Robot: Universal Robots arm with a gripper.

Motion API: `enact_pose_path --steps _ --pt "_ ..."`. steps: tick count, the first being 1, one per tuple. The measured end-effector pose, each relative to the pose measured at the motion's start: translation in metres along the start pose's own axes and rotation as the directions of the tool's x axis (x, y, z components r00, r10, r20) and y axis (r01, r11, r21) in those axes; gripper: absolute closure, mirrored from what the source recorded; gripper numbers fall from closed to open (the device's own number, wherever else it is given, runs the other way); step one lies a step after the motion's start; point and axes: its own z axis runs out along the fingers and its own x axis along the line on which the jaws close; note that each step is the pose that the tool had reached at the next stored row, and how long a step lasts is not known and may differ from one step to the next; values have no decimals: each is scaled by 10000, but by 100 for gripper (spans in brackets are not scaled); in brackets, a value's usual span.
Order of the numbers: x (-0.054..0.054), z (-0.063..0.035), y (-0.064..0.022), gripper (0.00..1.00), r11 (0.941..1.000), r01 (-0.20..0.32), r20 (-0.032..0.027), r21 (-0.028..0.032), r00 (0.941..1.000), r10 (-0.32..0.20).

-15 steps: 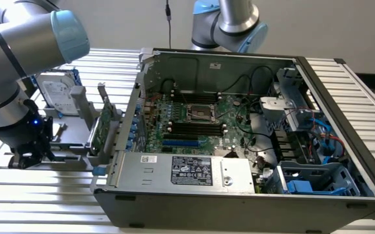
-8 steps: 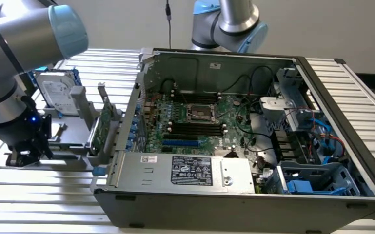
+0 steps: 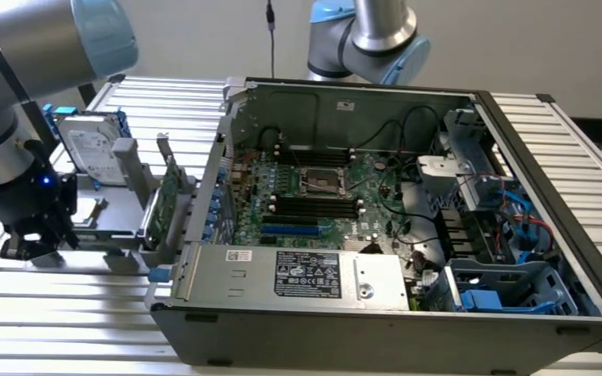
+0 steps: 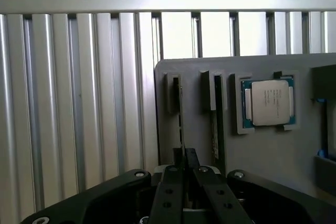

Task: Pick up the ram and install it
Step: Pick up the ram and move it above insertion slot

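The ram [image 4: 181, 114] stands edge-on as a thin strip in a slot of the grey holder [image 4: 294, 150]. My gripper [image 4: 184, 157] is shut on the ram's near end, with both black fingers [image 4: 170, 182] pressed against its two faces. In the exterior view the gripper [image 3: 31, 247] hangs low over the holder [image 3: 113, 215] on the exterior view's left, beside the open computer case [image 3: 384, 313]. The motherboard [image 3: 379, 176] inside the case shows black memory slots [image 3: 316, 207] below the processor socket.
A second thin board [image 4: 216, 114] stands in the neighbouring slot, and a square silver processor [image 4: 270, 103] lies beside it. A hard drive [image 3: 91, 153] and a green expansion card [image 3: 165, 204] stand on the holder. The ribbed metal table [image 4: 79, 103] runs all around. Another arm [image 3: 369, 39] stands behind the case.
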Motion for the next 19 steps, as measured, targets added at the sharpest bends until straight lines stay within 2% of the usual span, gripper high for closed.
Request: enact_pose_path --steps 10,19 --pt "-25 -263 18 86 9999 -12 -6 -122 10000 12" --pt "-61 -632 13 86 9995 -30 -15 -308 10000 30"
